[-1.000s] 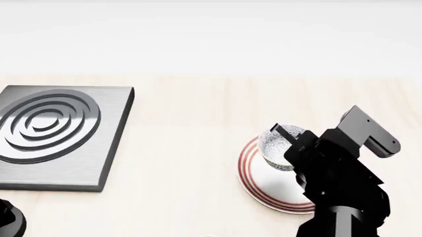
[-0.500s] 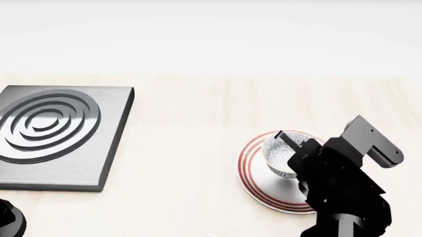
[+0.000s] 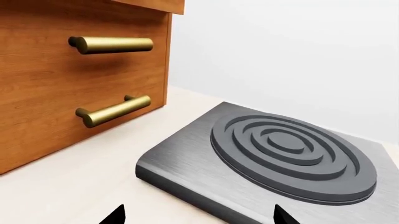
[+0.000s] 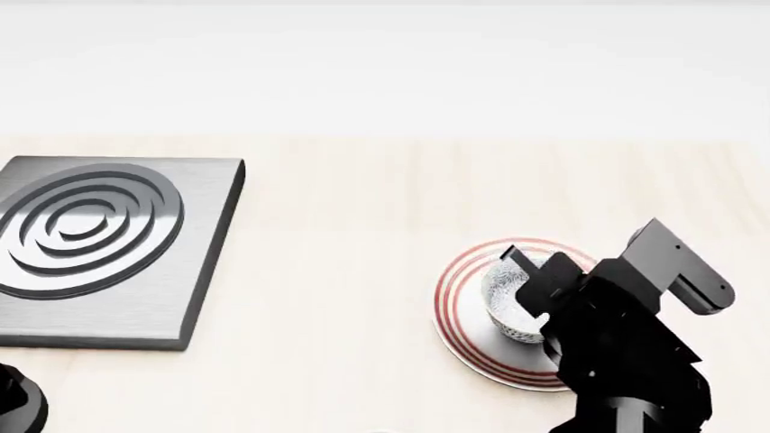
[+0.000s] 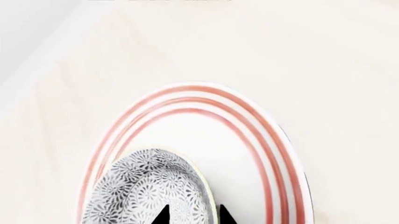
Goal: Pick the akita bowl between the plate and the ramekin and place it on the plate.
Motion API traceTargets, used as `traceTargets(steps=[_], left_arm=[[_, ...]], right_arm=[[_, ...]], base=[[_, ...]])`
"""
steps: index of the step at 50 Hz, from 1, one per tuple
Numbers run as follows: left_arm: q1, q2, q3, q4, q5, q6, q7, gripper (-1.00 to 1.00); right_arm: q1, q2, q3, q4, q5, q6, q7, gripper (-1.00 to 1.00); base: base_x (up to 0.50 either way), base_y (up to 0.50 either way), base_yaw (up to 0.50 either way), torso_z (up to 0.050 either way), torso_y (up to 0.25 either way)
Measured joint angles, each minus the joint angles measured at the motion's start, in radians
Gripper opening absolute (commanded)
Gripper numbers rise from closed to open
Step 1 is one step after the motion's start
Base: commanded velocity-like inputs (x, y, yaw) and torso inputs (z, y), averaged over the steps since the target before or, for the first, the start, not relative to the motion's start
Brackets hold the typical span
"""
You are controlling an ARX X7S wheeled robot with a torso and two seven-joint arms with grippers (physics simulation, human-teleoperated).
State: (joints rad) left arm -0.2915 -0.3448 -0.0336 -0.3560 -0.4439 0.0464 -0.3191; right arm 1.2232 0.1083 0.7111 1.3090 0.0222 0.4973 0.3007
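right gripper (image 4: 529, 275): black, at the end of the right arm (image 4: 626, 352) that enters the head view from the 5 o'clock corner; its two dark tips straddle the rim of the akita bowl (image 4: 511, 302) with the wall pinched between them, closed on the bowl. in the right wrist view the tips (image 5: 192, 215) sit narrowly apart at the bowl's rim.

left gripper (image 3: 198, 215): only two dark tips show at the edge of the left wrist view, set wide apart with nothing between them.

counter (image 4: 349, 271): pale wood grain, carrying all items below.

cabinet (image 3: 62, 93): brown wood, two brass bar handles (image 3: 112, 109), one above the other, left wrist view only, standing beside the burner slab.

burner slab (image 4: 103, 248): brushed grey metal square with raised dark concentric rings, at 9 o'clock in the head view, well apart from the plate.

plate (image 4: 463, 280): flat, white, thin red rings at the rim, at 4 o'clock in the head view, partly hidden by the right arm.

akita bowl: grey-and-white speckled outside, pale rim, within the plate's outline, roughly at the plate's centre in the head view; whether its base touches the plate cannot be told.
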Motion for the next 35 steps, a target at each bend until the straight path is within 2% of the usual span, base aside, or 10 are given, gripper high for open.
traceTargets(steps=[15, 35], left_arm=[[0.001, -0.001, 0.002, -0.001, -0.002, 0.002, -0.001, 1.0], [0.007, -0.004, 0.002, 0.008, -0.011, -0.002, -0.002, 1.0]], right_arm=[[0.022, -0.001, -0.036, 0.0, -0.007, 0.008, -0.013, 1.0], [0.081, 0.002, -0.172, -0.022, -0.045, 0.053, -0.036, 1.0]], base=[[0.0, 0.0, 0.0, 0.0, 0.0], [0.0, 0.0, 0.0, 0.0, 0.0]])
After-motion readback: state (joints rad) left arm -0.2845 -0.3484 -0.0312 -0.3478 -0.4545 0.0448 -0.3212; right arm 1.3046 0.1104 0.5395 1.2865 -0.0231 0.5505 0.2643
